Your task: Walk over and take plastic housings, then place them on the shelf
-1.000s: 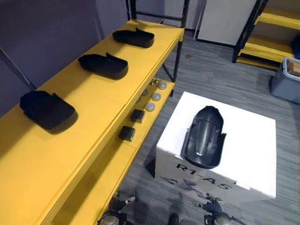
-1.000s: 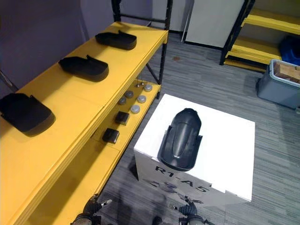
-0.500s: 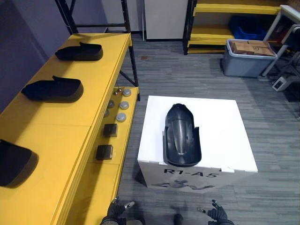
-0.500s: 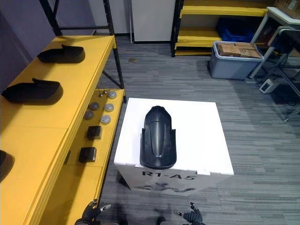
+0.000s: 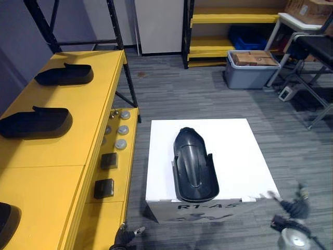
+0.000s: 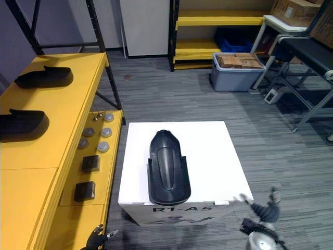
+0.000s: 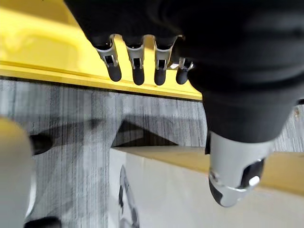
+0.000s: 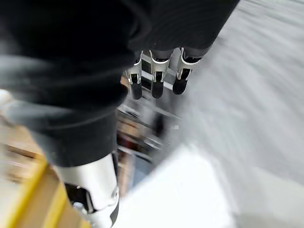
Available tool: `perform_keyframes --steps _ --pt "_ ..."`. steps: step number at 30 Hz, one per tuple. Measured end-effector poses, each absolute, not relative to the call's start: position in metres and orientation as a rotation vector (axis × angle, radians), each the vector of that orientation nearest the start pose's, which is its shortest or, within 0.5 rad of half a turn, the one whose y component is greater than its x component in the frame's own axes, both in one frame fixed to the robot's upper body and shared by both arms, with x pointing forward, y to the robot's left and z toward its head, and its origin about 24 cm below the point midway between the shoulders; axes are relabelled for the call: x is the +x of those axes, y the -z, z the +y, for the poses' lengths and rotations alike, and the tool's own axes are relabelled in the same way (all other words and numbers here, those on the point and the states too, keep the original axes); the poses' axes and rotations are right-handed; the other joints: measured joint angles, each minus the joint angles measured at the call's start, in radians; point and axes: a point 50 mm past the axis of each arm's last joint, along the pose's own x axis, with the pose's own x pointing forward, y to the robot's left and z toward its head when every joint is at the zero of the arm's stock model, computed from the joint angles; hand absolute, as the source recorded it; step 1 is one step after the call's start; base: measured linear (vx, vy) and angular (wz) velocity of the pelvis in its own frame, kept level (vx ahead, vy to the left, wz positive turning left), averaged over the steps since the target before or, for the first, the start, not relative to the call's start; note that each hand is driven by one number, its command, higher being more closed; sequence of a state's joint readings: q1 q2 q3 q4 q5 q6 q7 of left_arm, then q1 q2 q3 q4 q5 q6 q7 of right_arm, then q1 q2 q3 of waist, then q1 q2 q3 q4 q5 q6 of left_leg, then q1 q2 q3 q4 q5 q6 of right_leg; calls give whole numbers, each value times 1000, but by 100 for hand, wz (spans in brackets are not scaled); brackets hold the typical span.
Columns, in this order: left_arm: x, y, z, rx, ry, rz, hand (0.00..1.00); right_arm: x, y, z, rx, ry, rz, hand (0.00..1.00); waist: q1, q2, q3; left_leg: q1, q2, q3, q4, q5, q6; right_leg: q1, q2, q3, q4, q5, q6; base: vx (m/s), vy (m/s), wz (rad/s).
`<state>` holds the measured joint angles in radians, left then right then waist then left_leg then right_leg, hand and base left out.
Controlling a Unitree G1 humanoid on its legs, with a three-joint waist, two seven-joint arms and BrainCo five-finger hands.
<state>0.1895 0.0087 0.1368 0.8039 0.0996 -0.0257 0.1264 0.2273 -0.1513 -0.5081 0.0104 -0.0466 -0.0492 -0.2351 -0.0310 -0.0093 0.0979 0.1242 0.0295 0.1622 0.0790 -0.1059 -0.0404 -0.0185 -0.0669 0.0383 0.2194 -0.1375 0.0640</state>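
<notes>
A black plastic housing (image 5: 193,167) lies lengthwise on a white box (image 5: 239,156) in front of me, hollow side up. Three more black housings rest on the yellow shelf (image 5: 78,130) to my left: a far one (image 5: 63,74), a middle one (image 5: 34,122) and a near one (image 5: 5,229) cut off by the view's edge. My left hand (image 5: 124,238) hangs low beside the shelf, its fingers (image 7: 135,66) straight and empty. My right hand (image 6: 264,209) is raised by the box's front right corner, its fingers (image 8: 156,78) straight, holding nothing.
Small black blocks (image 5: 104,187) and round silver parts (image 5: 120,143) sit on the shelf's lower level. A grey bin (image 5: 250,70) with a cardboard box stands on the carpet behind, by a yellow rack (image 5: 229,18). A metal-legged table (image 5: 307,57) stands at the right.
The whole picture has swung round, so the camera has moved and the box now lies straight ahead. My right hand has risen beside the box's front right corner.
</notes>
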Motion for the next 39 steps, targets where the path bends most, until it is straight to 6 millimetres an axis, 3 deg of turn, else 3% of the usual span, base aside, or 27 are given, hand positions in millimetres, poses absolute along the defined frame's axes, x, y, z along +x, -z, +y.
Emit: perform_keyframes --steps 5,9,11,15,20,21,28,31,32,39 --pt "95 148 190 109 -241 981 0 172 -74 -303 -349 674 -79 0 -16 -10 -24 -18 6 -30 -8 -6 9 -20 7 -17 -17 -6 -12 -124 -26 6" --pt "96 148 191 134 -199 972 0 206 -103 -266 -375 430 -249 0 -13 -13 -39 -23 9 -49 -20 -7 10 -27 12 -23 -23 11 -17 -92 2 6" --pt "97 148 190 139 -185 972 0 220 -106 -251 -365 348 -283 0 -12 -15 -43 -31 9 -54 -20 -6 10 -27 13 -24 -39 25 -14 -75 15 3" --pt "102 147 187 152 -155 958 0 252 -88 -226 -371 220 -218 0 17 -11 -44 -39 7 -57 -19 -2 16 -15 13 -31 -78 53 -12 -47 13 2" --pt "107 147 183 163 -133 957 0 278 -55 -213 -462 182 -48 0 33 -1 -41 -69 5 -83 -16 14 21 -7 11 -56 -122 88 -13 -31 -5 15" --pt "109 147 182 166 -126 955 0 282 -47 -210 -464 183 -5 0 45 4 -38 -67 4 -84 -16 18 19 8 11 -58 -133 94 -15 -23 -14 5" --pt "112 146 179 171 -130 942 0 294 -8 -194 -539 157 205 0 52 19 -22 -89 8 -118 -36 45 15 19 22 -81 -196 142 -28 -60 -12 12" --pt "114 145 179 172 -131 939 0 300 -7 -190 -573 156 216 0 58 23 -15 -94 11 -120 -42 53 13 20 27 -79 -219 165 -33 -61 4 -3" --pt "114 145 179 172 -132 939 0 301 -6 -190 -583 154 221 100 59 23 -15 -93 12 -121 -44 53 13 23 28 -80 -225 169 -33 -68 6 -2" --pt "116 145 179 174 -131 939 0 308 -10 -192 -656 151 217 100 64 19 -4 -68 23 -127 -95 70 5 50 43 -84 -281 199 -43 -25 0 -1"
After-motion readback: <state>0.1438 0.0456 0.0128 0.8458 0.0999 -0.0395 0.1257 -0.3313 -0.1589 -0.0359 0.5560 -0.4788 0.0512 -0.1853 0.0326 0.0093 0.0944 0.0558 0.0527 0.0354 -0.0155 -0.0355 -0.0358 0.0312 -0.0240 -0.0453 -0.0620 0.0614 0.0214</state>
